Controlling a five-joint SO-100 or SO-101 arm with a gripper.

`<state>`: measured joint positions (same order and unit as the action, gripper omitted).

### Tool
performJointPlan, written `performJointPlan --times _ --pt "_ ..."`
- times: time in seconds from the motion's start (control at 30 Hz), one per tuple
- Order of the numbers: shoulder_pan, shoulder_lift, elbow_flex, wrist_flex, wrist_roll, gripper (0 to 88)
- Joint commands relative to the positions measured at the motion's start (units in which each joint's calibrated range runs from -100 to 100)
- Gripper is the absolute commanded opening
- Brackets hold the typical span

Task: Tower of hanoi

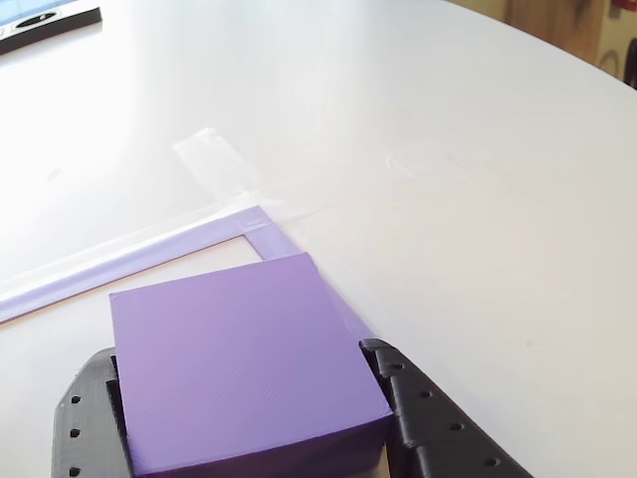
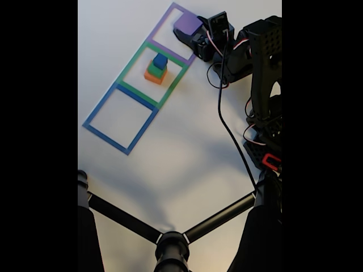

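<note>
A large purple block [image 1: 234, 358] sits between the two black fingers of my gripper [image 1: 239, 366], which is shut on its sides. It hangs over or rests in the corner of the purple tape frame [image 1: 179, 247]; I cannot tell which. In the fixed view, the gripper [image 2: 186, 28] holds the purple block [image 2: 187, 24] at the right side of the purple frame [image 2: 161, 21]. In the middle green frame [image 2: 132, 62] stands a stack: an orange block [image 2: 153, 77] at the bottom, a green block [image 2: 156, 69] on it, and a blue block [image 2: 160, 60] on top. Nothing lies inside the blue frame [image 2: 100, 103].
The arm and its black cable [image 2: 227, 124] fill the right side of the white table. A black stand with spread legs [image 2: 170, 241] crosses the bottom of the fixed view. A dark flat object [image 1: 50, 25] lies at the far left, and the table's rounded edge [image 1: 557, 45] runs at the far right.
</note>
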<state>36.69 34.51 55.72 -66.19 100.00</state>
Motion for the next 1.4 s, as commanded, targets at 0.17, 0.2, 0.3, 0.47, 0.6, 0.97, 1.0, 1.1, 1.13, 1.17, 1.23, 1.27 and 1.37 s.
performJointPlan --times 0.17,0.2,0.3,0.47,0.6,0.97,1.0,1.1,1.13,1.17,1.23,1.27,1.37 --pt "-1.0 -0.9 -1.3 -1.7 0.0 13.3" --pt "-1.0 -1.0 -1.3 -1.6 0.0 12.7" --pt "-1.2 -1.5 -1.0 -1.4 0.0 12.4" --pt "-2.0 -4.9 1.1 1.1 0.0 11.7" --pt "-3.2 -11.8 4.6 5.7 0.0 11.6" --pt "-5.5 -39.7 6.2 34.7 0.0 11.4" --pt "-5.7 -42.2 5.5 38.2 0.0 11.4" --pt "-6.2 -49.5 2.5 49.3 0.0 11.4" --pt "-6.5 -52.0 0.9 53.8 0.0 11.4" --pt "-6.8 -54.1 -0.7 57.8 0.0 11.4" --pt "-7.7 -58.1 -5.1 66.7 0.0 11.3" --pt "-8.2 -60.0 -7.7 71.9 0.0 11.3" --pt "-10.0 -64.3 -17.0 86.4 0.0 11.3"
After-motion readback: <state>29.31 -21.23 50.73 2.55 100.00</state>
